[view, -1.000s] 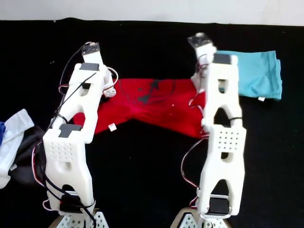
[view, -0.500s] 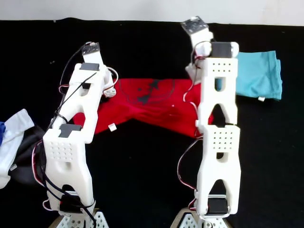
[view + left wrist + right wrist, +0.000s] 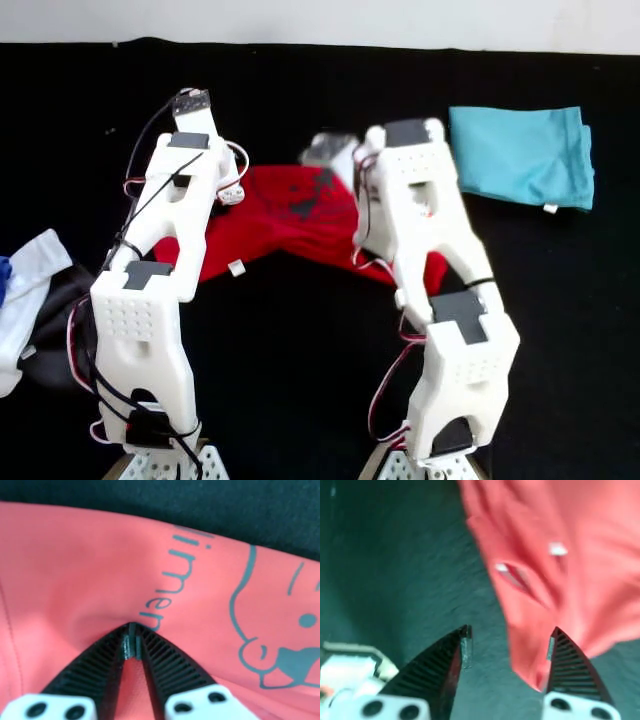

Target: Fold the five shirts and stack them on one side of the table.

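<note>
Jaws on the left gripper [image 3: 131, 642] are pinched tight on the red shirt [image 3: 290, 230], right by its print. The right gripper [image 3: 507, 642] has its jaws wide apart over that shirt's edge. A folded teal shirt [image 3: 520, 155] lies off the red shirt's right end, and a white-and-dark clothes heap [image 3: 30, 290] off its left.

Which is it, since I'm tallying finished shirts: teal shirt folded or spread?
Folded: the teal shirt lies as a compact rectangle, layered edges showing.

You have a black table cover [image 3: 300, 380] and a white wall strip [image 3: 300, 20] along its far edge.
</note>
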